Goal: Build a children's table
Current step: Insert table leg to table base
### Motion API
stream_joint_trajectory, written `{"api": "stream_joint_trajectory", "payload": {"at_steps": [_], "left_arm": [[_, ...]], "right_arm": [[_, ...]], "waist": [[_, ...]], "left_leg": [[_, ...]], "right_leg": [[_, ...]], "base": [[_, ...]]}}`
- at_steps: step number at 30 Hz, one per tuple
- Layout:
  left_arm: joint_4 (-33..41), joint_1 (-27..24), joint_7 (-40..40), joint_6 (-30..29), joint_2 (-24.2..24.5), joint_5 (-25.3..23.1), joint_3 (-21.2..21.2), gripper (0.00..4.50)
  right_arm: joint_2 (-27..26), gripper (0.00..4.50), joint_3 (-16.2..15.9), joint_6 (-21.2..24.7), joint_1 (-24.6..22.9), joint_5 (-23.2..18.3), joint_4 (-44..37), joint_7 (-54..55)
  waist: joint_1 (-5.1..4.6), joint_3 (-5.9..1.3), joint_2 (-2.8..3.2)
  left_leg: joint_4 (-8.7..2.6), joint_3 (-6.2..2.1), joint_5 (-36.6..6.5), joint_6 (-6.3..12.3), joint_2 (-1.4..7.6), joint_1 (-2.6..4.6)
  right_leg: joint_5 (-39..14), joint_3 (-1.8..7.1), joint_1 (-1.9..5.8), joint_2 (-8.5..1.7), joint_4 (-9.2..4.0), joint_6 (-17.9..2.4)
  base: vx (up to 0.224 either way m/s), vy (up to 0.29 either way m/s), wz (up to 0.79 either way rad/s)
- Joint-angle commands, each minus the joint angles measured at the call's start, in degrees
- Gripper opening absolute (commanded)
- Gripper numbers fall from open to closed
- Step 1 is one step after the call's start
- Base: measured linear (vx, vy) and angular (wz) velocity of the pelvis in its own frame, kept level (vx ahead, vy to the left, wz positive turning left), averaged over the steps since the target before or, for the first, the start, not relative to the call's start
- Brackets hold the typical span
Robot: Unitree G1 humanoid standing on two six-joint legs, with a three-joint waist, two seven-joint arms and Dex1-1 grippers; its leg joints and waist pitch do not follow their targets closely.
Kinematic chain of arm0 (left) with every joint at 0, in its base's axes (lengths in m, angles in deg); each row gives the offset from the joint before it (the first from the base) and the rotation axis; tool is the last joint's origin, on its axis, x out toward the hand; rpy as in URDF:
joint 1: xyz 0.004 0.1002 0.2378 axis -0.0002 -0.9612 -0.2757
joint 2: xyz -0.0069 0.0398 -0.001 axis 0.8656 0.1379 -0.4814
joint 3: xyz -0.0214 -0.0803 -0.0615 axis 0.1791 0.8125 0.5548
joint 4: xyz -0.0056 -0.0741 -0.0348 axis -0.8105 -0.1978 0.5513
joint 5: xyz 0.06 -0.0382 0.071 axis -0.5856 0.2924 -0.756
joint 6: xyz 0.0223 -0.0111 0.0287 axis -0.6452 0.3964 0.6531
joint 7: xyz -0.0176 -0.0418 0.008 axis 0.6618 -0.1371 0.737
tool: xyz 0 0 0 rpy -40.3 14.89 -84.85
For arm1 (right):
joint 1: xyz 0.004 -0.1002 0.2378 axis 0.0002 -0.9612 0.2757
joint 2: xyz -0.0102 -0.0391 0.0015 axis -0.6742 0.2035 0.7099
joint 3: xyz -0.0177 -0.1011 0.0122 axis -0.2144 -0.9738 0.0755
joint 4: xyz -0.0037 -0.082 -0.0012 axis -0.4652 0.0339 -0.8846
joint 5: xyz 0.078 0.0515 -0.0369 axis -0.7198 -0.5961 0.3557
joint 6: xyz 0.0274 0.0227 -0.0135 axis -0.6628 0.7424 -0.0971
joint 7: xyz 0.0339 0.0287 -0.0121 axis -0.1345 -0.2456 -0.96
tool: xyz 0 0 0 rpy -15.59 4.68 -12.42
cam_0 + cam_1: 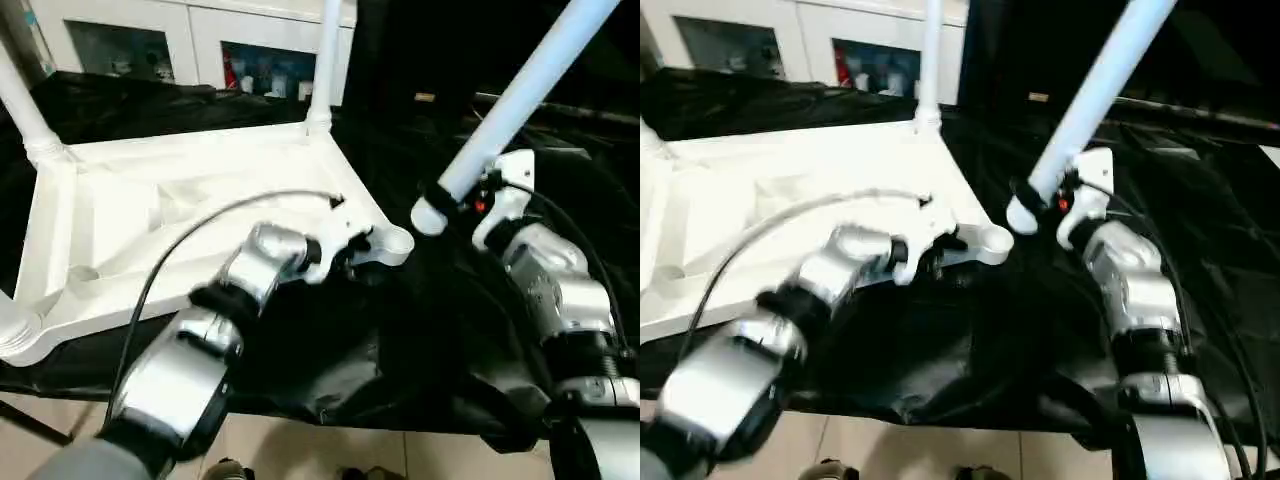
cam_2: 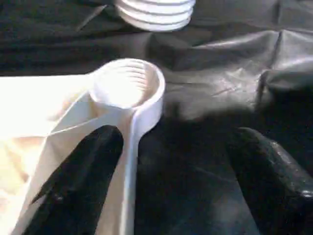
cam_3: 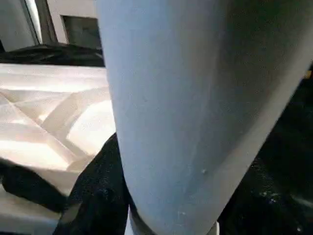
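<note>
The white tabletop (image 1: 180,215) lies upside down on black cloth. Legs stand in its far left socket (image 1: 25,110), far right socket (image 1: 325,60) and near left socket (image 1: 12,335). The near right corner socket (image 1: 393,243) is empty, and its inner thread shows in the left wrist view (image 2: 128,83). My left gripper (image 1: 345,257) is open astride the rim just left of that socket, one finger (image 2: 83,181) inside the rim and the other (image 2: 266,166) over the cloth. My right gripper (image 1: 450,192) is shut on a tilted white leg (image 1: 520,90), whose threaded end (image 1: 428,215) hangs just right of the empty socket.
A white glass-fronted cabinet (image 1: 200,40) stands behind the work. Black cloth (image 1: 330,370) covers the surface and hangs over its near edge, with pale floor (image 1: 300,450) below. A black cable (image 1: 190,230) arcs over my left forearm across the tabletop.
</note>
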Motion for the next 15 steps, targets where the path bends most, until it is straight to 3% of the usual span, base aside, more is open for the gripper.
{"api": "stream_joint_trajectory", "payload": {"at_steps": [1, 2, 3, 5, 8, 10, 15], "left_arm": [[-1.4, 1.4, 1.7, -1.2, 0.0, -0.1, 0.3, 3.57], [-1.6, 1.6, 2.0, -1.3, 0.0, 0.0, 0.4, 3.42], [-2.6, 2.4, 2.6, -1.5, -0.1, 0.4, 1.0, 3.24], [-3.7, 3.0, 3.0, -1.6, -0.2, 0.2, 1.6, 3.23], [-5.4, 3.7, 4.5, -2.6, -0.1, -0.6, 1.9, 2.8], [-6.7, 3.9, 6.7, -3.2, 0.1, -1.0, 2.2, 2.75], [-8.3, 3.9, 7.0, -3.3, 0.0, -1.3, 1.9, 2.29]], "right_arm": [[0.5, 1.88, 0.2, 0.8, -0.5, -0.8, -2.9, -0.1], [0.6, 1.88, 0.2, 0.9, -0.7, -0.8, -3.1, -0.2], [0.6, 1.88, 0.3, 1.3, -1.1, -0.9, -3.7, -0.3], [0.6, 1.88, 0.4, 1.6, -1.6, -1.0, -4.2, -0.3], [0.6, 1.88, 0.3, 2.0, -2.1, -0.9, -4.9, -0.2], [0.4, 1.88, 0.1, 2.2, -2.2, -0.9, -5.2, -0.2], [0.2, 1.88, -0.1, 2.5, -2.5, -0.7, -5.8, -0.2]], "waist": [[0.08, -5.05, 0.2], [0.12, -5.14, 0.15], [0.18, -5.17, 0.74], [0.19, -5.18, 0.57], [0.38, -5.11, 0.77], [0.43, -5.11, 0.99], [0.55, -5.15, 0.87]], "left_leg": [[-3.65, -1.27, -8.2, 4.18, 2.58, 0.91], [-3.61, -1.27, -7.9, 4.39, 2.56, 0.94], [-3.61, -1.29, -7.3, 4.94, 2.6, 1.0], [-3.57, -1.27, -7.4, 5.05, 2.57, 0.95], [-3.62, -1.32, -8.0, 4.87, 2.59, 1.04], [-3.62, -1.34, -8.1, 4.75, 2.57, 1.04], [-3.63, -1.32, -8.1, 4.77, 2.57, 1.08]], "right_leg": [[-9.6, 2.44, 4.45, -3.32, -4.07, -12.6], [-8.6, 2.42, 4.48, -3.23, -3.89, -12.8], [-6.7, 2.42, 4.45, -3.26, -3.81, -13.7], [-6.2, 2.37, 4.53, -3.3, -3.75, -14.3], [-6.7, 2.33, 4.54, -3.35, -3.82, -14.4], [-6.9, 2.33, 4.55, -3.32, -3.81, -14.4], [-6.9, 2.33, 4.52, -3.33, -3.91, -14.3]], "base": [[0.0, 0.0, 0.0], [0.0, 0.0, 0.0], [0.0, 0.0, 0.0], [0.0, 0.0, 0.0], [0.0, 0.0, 0.0], [0.0, 0.0, 0.0], [0.0, 0.0, 0.0]]}}
